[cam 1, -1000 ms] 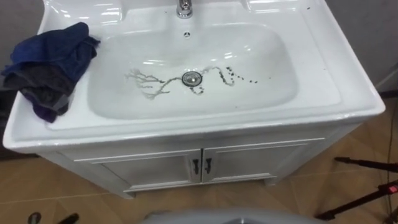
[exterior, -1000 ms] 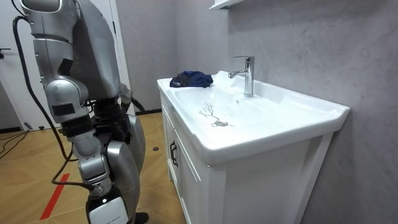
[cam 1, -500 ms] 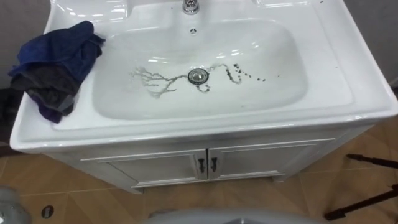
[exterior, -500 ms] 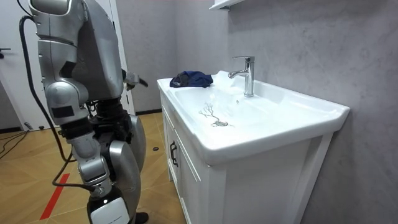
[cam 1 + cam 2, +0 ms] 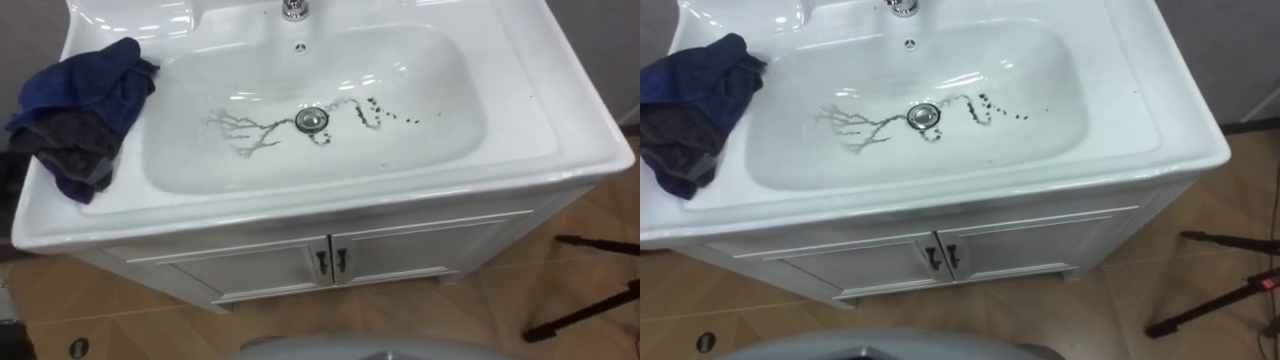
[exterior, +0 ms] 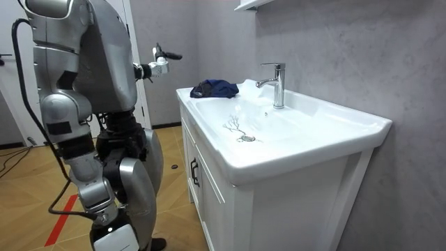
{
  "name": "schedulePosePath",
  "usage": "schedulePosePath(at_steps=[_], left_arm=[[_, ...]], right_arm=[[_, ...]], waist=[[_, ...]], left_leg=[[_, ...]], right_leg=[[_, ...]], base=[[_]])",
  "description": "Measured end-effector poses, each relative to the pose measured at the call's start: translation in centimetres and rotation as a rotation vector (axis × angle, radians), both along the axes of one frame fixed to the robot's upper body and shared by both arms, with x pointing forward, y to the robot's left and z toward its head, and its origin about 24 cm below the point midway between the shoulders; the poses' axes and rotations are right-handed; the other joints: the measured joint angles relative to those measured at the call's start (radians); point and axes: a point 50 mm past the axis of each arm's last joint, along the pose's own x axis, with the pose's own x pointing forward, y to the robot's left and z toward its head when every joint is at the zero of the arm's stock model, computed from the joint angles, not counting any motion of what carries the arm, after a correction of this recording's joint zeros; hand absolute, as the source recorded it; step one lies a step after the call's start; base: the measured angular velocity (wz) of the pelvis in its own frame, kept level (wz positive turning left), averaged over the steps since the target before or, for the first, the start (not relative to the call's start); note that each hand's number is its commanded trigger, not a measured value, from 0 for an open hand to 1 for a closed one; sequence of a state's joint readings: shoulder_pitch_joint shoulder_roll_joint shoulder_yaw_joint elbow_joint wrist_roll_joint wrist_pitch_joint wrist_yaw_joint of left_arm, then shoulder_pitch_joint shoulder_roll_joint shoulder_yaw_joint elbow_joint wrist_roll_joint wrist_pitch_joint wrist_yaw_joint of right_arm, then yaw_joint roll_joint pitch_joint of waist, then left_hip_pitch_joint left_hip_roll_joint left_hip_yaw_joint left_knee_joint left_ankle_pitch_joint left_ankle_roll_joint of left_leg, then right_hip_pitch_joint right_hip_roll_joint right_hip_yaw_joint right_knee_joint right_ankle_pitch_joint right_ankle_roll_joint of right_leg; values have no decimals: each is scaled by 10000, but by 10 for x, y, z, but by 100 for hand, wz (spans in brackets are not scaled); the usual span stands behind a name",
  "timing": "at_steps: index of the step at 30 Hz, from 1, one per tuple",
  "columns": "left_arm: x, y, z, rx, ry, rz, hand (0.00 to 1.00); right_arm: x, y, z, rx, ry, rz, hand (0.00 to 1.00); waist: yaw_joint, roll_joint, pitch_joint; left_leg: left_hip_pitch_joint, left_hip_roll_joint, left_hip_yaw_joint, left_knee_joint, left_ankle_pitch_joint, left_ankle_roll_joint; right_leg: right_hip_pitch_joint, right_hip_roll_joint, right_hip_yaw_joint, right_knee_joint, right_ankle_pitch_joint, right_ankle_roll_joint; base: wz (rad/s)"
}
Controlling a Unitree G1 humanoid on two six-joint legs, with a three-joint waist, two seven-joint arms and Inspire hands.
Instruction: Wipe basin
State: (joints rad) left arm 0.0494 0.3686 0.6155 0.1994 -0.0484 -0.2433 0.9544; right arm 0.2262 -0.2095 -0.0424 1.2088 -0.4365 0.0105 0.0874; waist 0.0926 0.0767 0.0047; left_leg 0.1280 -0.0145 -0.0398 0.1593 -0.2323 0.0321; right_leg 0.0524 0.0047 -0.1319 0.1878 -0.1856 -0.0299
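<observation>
Robot stands facing the white ceramic basin (image 5: 430, 95) set in a white two-door cabinet (image 5: 250, 268). The crumpled dark blue and grey cloth (image 5: 85, 105) lies on the basin's left ledge, seemingly overhanging the outer edge, and no hand is touching it. In the room view the left hand (image 6: 159, 65) is raised well above the ledge and well short of the cloth. Its fingers look stretched out and hold nothing. Right hand (image 6: 111, 233) hangs low beside the thigh; state cannot be read. Branching dark streaks (image 5: 243, 134) and a trail of dark specks (image 5: 392, 113) flank the round metal drain (image 5: 312, 119). Wiping judged not yet begun.

- Risk 1: a flat or glancing approach shoves the cloth off the ledge to the floor, given its overhang.
- Risk 2: pinching a single fold leaves the rest of the cloth trailing, so the pass over the bowl is patchy.
- Risk 3: a dry sweep may smear the streaks or push the specks into the drain.
- Risk 4: reaching the far side of the bowl could knock the chrome tap (image 6: 276, 82) or bring the forearm down on the rim.
</observation>
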Motion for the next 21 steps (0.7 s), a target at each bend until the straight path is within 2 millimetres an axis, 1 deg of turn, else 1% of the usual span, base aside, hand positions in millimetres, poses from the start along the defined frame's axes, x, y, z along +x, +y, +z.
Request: schedulePosePath(at_steps=[1,2,4,6,8,10,11,12,13,15,18,21], left_arm=[[1,-1,1,130,73,-88,0],[5,-4,2,273,184,-284,0],[10,-10,1,605,545,-571,0],[18,-18,0,1036,1101,-1133,0],[24,-24,-2,1265,1440,-1556,0],[28,-28,-2,1459,1702,-1895,0],[31,-32,-2,1496,1743,-2166,0],[35,-36,-3,1524,1810,-2446,0],[36,-38,-3,1548,1896,-2601,0],[45,-49,-9,1721,2398,-3217,0],[53,-64,-17,1739,2851,-4090,0],[57,-70,-22,1822,3267,-4505,0]], right_arm=[[0,-1,0,8,9,1,0],[0,-1,0,9,25,9,0],[0,0,0,115,56,-11,0],[0,0,0,220,118,-16,0],[-2,0,0,248,220,-40,0],[-3,1,-1,326,281,-60,0],[-4,2,-1,350,323,-131,0],[-4,2,-1,376,355,-218,0],[-4,2,-1,382,360,-222,0],[-4,2,-1,388,404,-168,0],[-3,3,-2,449,430,-82,0],[-4,3,-2,479,483,-73,0]], waist=[[-55,8,9],[-175,7,36],[-332,-1,30],[-377,-80,-12],[-415,-121,-13],[-452,-146,1],[-541,-215,-1],[-661,-233,17],[-709,-252,17],[-921,-278,31],[-1097,-267,46],[-1200,-228,77]], left_leg=[[-7,1,-1,-3,0,0],[2,7,-8,-33,0,0],[7,19,-5,-56,0,-1],[25,23,75,-55,2,-3],[61,20,91,-57,2,-3],[81,24,87,-63,2,-3],[82,24,68,-66,2,-3],[72,22,65,-74,2,-3],[70,21,63,-74,2,-3],[80,19,63,-73,2,-3],[110,20,66,-76,2,-3],[178,32,96,-88,1,-3]], right_leg=[[-4,1,10,-3,0,0],[-4,5,5,-9,-1,0],[5,26,25,3,-1,-4],[0,69,203,-2,4,-10],[5,84,317,-11,5,-10],[12,138,449,-11,12,-9],[25,139,473,-4,17,-9],[29,139,466,-4,16,-8],[32,141,454,-12,17,-7],[44,145,456,-24,27,6],[53,145,496,-21,48,10],[59,151,555,-7,76,-1]], base=[[0],[0],[-3],[-14],[-17],[-20],[-14],[-3],[3],[0],[-4],[-12]])
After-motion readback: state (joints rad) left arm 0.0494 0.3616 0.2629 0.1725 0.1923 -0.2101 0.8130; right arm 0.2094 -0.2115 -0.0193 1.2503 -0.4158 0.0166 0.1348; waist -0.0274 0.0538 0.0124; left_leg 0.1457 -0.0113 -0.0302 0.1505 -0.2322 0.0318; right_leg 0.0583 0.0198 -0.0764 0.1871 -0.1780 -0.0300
